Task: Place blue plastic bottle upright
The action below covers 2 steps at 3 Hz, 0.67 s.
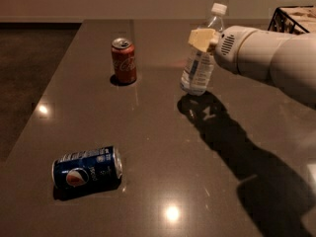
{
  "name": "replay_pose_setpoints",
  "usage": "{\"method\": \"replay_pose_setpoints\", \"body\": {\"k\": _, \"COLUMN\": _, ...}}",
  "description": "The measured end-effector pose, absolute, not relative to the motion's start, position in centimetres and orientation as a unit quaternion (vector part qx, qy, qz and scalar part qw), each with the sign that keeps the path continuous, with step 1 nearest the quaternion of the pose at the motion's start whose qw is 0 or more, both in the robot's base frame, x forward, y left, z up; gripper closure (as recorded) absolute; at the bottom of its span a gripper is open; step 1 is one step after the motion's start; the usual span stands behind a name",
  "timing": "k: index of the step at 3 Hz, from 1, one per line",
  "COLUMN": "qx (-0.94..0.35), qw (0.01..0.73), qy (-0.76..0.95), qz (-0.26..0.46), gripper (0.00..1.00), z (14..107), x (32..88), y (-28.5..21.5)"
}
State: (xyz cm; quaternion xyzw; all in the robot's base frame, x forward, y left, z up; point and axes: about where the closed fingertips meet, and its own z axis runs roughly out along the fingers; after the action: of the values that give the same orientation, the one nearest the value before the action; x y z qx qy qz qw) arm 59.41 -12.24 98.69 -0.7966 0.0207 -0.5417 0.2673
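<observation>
The blue plastic bottle (199, 63) is clear with a white cap and a pale label. It hangs nearly upright, slightly tilted, above the dark table (158, 132), with its shadow below it. My gripper (204, 39) comes in from the right on a white arm and is shut on the bottle's upper part. One cream finger (201, 37) shows in front of the bottle.
A red Coca-Cola can (123, 60) stands upright at the back left. A dark blue Pepsi can (87, 167) lies on its side at the front left. A black wire basket (292, 18) sits at the far right corner. The table's left edge runs diagonally.
</observation>
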Motion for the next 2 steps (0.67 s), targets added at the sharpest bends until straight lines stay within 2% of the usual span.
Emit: {"method": "replay_pose_setpoints", "body": {"k": 2, "qx": -0.787, "qw": 0.239, "qy": -0.005, "qz": -0.569, "gripper": 1.0, "z": 97.9, "x": 59.35, "y": -11.82}}
